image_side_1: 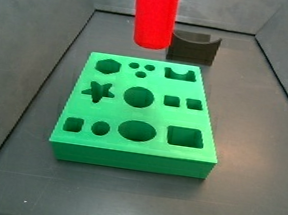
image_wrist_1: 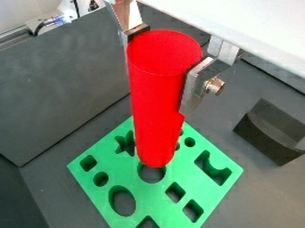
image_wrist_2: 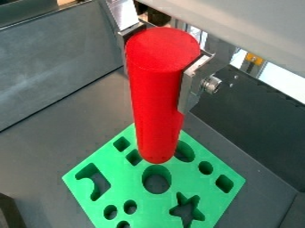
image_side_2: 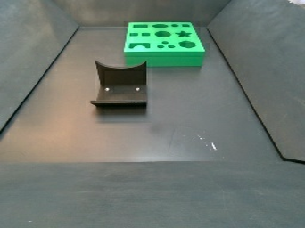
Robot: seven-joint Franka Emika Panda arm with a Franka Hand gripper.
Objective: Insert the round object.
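The round object, a tall red cylinder point(image_wrist_1: 155, 107), stands upright in my gripper point(image_wrist_1: 165, 53), whose silver fingers point(image_wrist_1: 198, 78) are shut on its upper part. It also shows in a wrist view point(image_wrist_2: 158, 98) with the gripper point(image_wrist_2: 161, 55) around it. Its lower end hangs a little above the green block point(image_wrist_1: 86, 166) with shaped holes, close over the round hole point(image_wrist_2: 156, 181). In a side view the cylinder point(image_side_1: 153, 15) hangs above the block's point(image_side_1: 159, 117) far part, with the gripper out of frame. In the other side view the block point(image_side_2: 165, 59) shows without the cylinder.
The dark fixture point(image_side_2: 119, 85) stands on the grey floor beside the green block, and it shows behind the block in a side view point(image_side_1: 193, 46) and in a wrist view point(image_wrist_1: 274, 129). Grey walls enclose the floor on its sides.
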